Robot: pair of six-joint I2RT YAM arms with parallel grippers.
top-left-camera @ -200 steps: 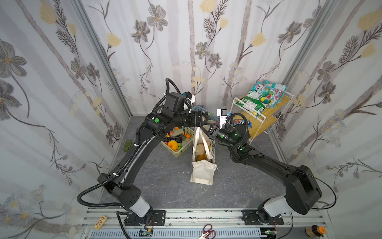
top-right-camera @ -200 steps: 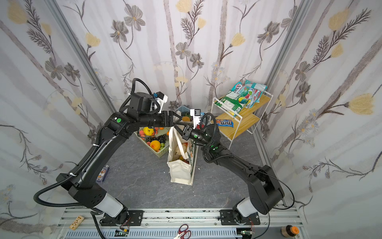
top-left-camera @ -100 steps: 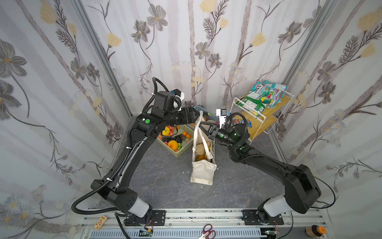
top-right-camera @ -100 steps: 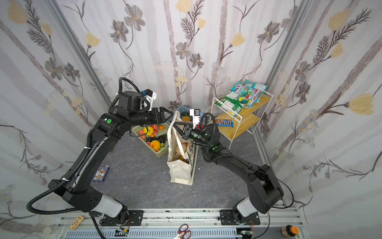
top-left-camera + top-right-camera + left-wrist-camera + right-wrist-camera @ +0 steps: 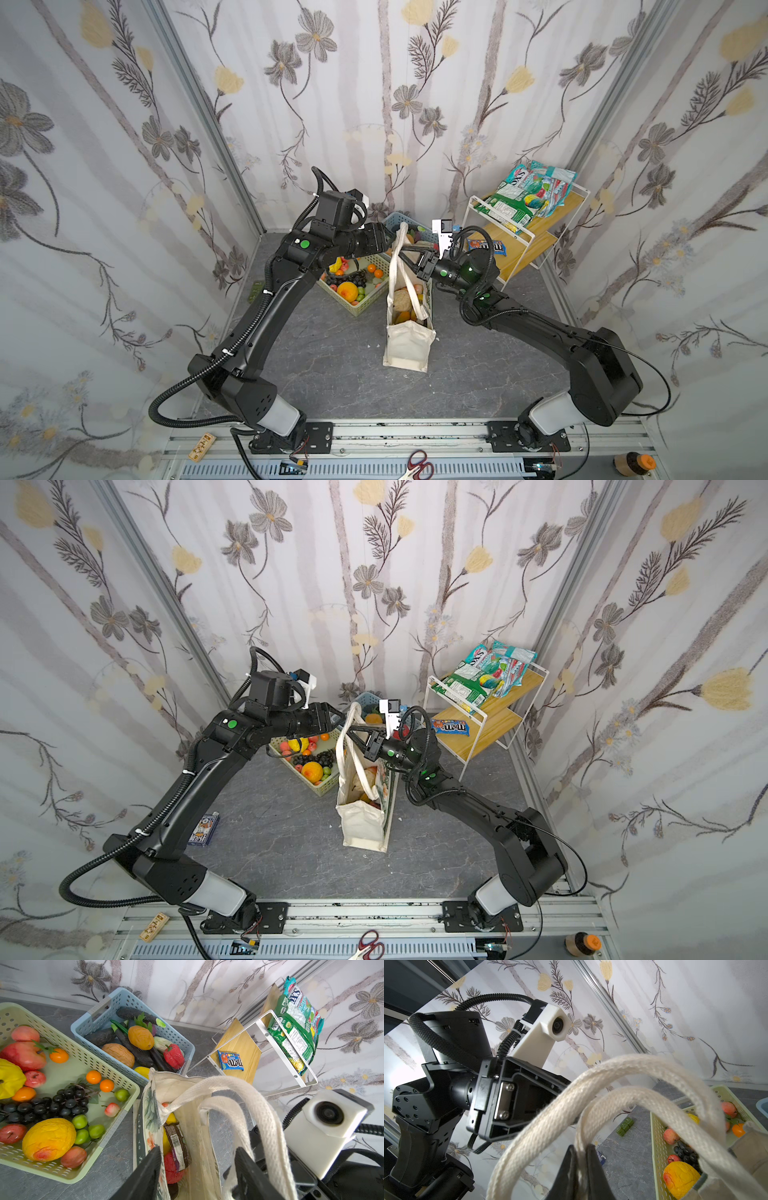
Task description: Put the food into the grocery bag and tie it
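With food (image 5: 173, 1169) inside the grocery bag (image 5: 405, 345) on the table (image 5: 332, 374), tying is judged begun: one rope handle (image 5: 623, 1097) is pinched by the right end effector (image 5: 580, 1159), and the other handle (image 5: 643, 1066) must next be clamped by the spread left end effector (image 5: 197, 1149).

In both top views we looked steeply down from high up toward the back wall (image 5: 316, 617), far off. Our left wrist view sat close above the grocery bag (image 5: 174, 1084); our right hugged its rope handles (image 5: 643, 1068). All four shared the green basket (image 5: 371, 300).
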